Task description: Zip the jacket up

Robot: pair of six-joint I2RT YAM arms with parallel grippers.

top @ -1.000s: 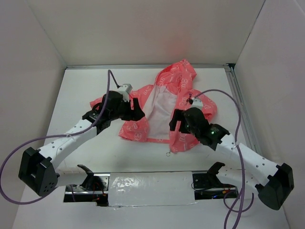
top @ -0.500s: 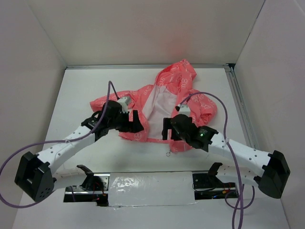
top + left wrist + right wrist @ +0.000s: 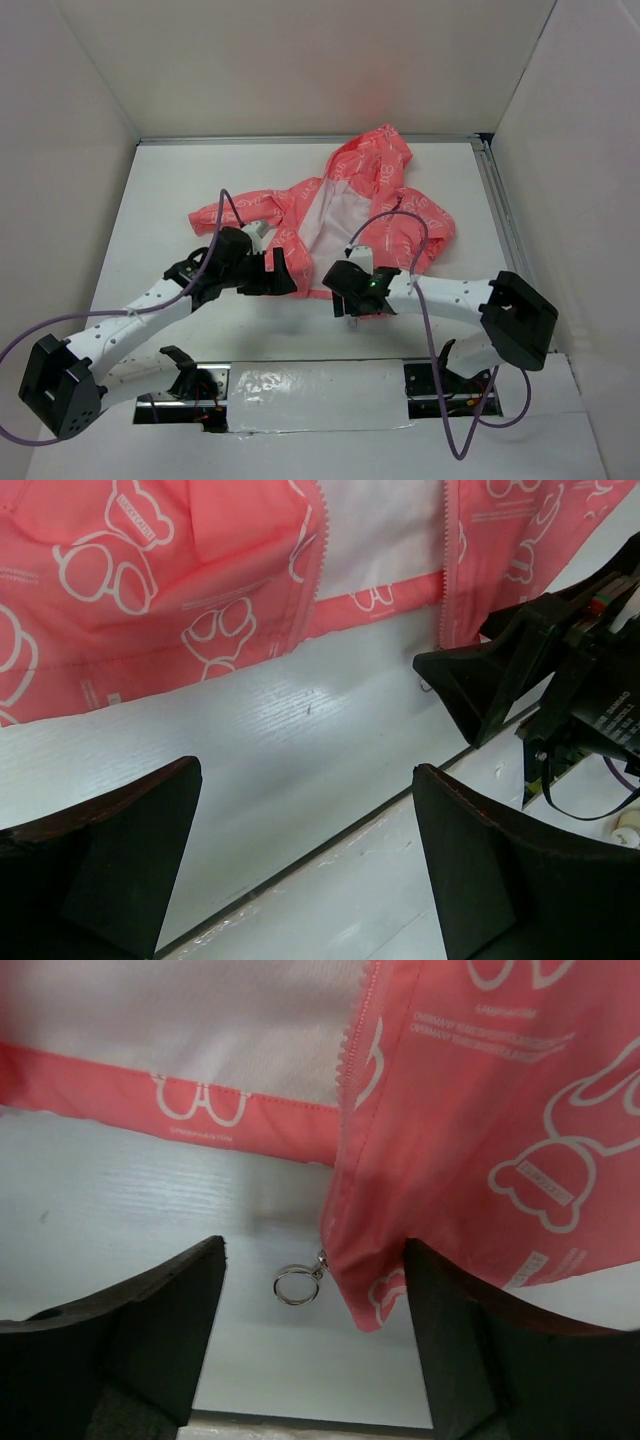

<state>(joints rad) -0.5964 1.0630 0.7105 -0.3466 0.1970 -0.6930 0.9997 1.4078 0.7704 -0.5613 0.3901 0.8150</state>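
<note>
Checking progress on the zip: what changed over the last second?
The right hand swung left and nearer, from above the jacket front to the zipper ring at its hem corner, open either side. The left hand drew back off the fabric. The jacket stays unzipped.

Bright even light, soft shadows, wrist views slightly blurred

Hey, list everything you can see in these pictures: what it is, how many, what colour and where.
jacket: one, coral pink with white print, lying open mid-table
zipper pull ring: one, metal, on the table at a front panel's bottom corner
table: one, white, under everything
walls: three, white, around the table
silvery strip: one, near edge, between the arm bases
cables: two, purple, along the arms
left end effector: one, black, open, over bare table by the hem
right end effector: one, black, open, over the ring
</note>
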